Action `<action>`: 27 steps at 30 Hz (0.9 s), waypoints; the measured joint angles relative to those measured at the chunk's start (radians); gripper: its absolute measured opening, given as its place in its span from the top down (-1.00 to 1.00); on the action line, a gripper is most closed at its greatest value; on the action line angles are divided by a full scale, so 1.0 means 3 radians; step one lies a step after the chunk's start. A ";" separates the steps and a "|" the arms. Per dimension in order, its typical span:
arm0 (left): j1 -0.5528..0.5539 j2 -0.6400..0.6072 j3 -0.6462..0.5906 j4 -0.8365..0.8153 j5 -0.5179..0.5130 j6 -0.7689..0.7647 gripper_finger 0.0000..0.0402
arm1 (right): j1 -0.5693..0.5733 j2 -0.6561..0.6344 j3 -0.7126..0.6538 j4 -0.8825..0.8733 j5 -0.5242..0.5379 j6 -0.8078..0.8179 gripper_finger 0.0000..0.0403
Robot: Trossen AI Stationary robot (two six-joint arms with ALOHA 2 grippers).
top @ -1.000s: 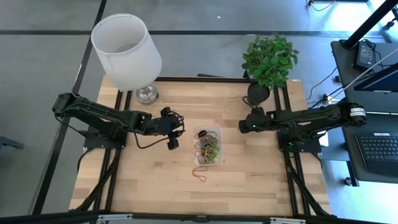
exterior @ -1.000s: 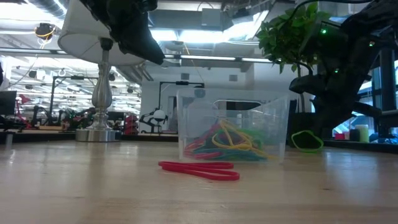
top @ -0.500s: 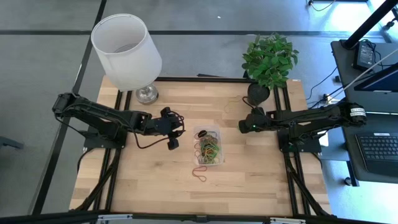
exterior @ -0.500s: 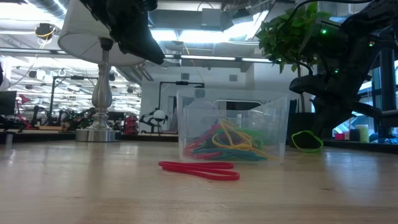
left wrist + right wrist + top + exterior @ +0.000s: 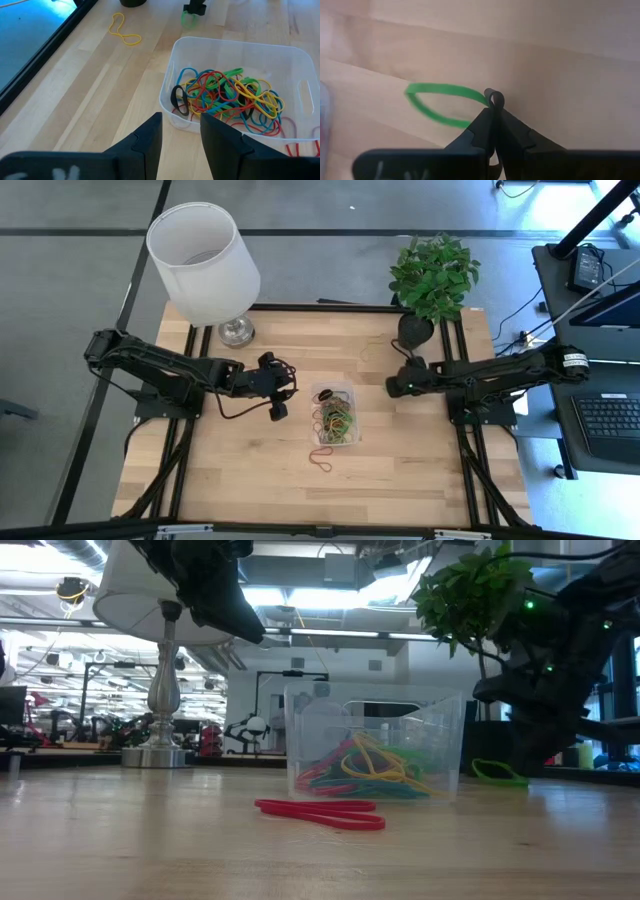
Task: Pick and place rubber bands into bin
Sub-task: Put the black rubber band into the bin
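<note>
Left hand (image 5: 278,412) hovers above counter (image 5: 240,470) just left of bin (image 5: 352,438); fingers (image 5: 148,140) slightly parted, holding nothing. Clear bin near counter centre, holding tangle of rubber bands (image 5: 225,97) in red, green, yellow, blue, black. Red rubber band (image 5: 320,813) flat on counter just in front of bin. Yellow rubber band (image 5: 125,31) on counter behind bin, near plant pot (image 5: 415,328). Right hand (image 5: 494,102) low, right of bin, fingers pinched together on green rubber band (image 5: 442,102).

The green rubber band (image 5: 442,102) shows blurred beside the right tool (image 5: 494,100).
</note>
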 joint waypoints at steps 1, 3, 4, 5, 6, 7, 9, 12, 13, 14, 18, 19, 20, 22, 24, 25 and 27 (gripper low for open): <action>0.0000 0.0000 0.0000 0.0000 0.0000 0.0000 0.37 | 0.0000 0.0000 -0.0032 0.0010 -0.0023 0.0016 0.84; 0.0000 0.0000 0.0000 0.0000 0.0000 0.0000 0.37 | 0.0001 0.0000 -0.0097 -0.0003 -0.0036 0.0103 0.84; 0.0000 0.0000 0.0000 0.0000 0.0000 0.0000 0.37 | 0.0000 0.0000 -0.0127 0.0004 -0.0032 0.0153 0.84; 0.0000 0.0000 0.0000 0.0000 0.0000 0.0000 0.37 | 0.0001 -0.0004 -0.0147 0.0031 -0.0031 0.0159 0.84; 0.0000 0.0000 -0.0001 0.0000 0.0000 0.0000 0.37 | 0.0001 -0.0007 -0.0172 0.0062 -0.0027 0.0159 0.84; 0.0000 0.0000 0.0000 0.0000 0.0000 0.0000 0.37 | 0.0001 -0.0009 -0.0194 0.0093 -0.0034 0.0160 0.84; 0.0000 0.0000 -0.0001 0.0000 0.0000 0.0000 0.37 | 0.0000 -0.0010 -0.0209 0.0129 -0.0064 0.0159 0.83; 0.0000 0.0000 0.0000 0.0000 0.0000 0.0000 0.37 | 0.0000 -0.0008 -0.0211 0.0180 -0.0080 0.0159 0.72; 0.0000 0.0000 0.0000 0.0000 0.0000 0.0000 0.37 | 0.0000 -0.0008 -0.0211 0.0190 -0.0084 0.0161 0.66; 0.0000 0.0000 0.0000 0.0002 0.0000 0.0000 0.37 | 0.0000 -0.0006 -0.0211 0.0199 -0.0084 0.0161 0.60; 0.0000 0.0000 -0.0001 0.0003 0.0000 -0.0002 0.37 | 0.0000 -0.0006 -0.0210 0.0217 -0.0084 0.0159 0.38; 0.0000 0.0000 0.0000 0.0003 0.0000 -0.0019 0.37 | -0.0003 -0.0005 -0.0210 0.0216 -0.0085 0.0159 0.34; 0.0000 0.0000 -0.0001 0.0004 0.0000 -0.0054 0.37 | -0.0004 -0.0005 -0.0210 0.0217 -0.0087 0.0159 0.31; 0.0000 0.0000 -0.0001 0.0004 0.0000 -0.0119 0.37 | -0.0004 -0.0005 -0.0210 0.0216 -0.0088 0.0159 0.29; 0.0000 0.0000 0.0000 0.0004 0.0000 -0.0137 0.37 | -0.0005 -0.0005 -0.0210 0.0214 -0.0088 0.0158 0.30; 0.0000 0.0000 0.0000 0.0003 0.0000 -0.0138 0.37 | -0.0005 -0.0005 -0.0211 0.0211 -0.0088 0.0158 0.32; 0.0000 0.0000 0.0000 0.0003 0.0000 -0.0139 0.37 | -0.0006 -0.0014 -0.0215 0.0201 -0.0088 0.0158 0.39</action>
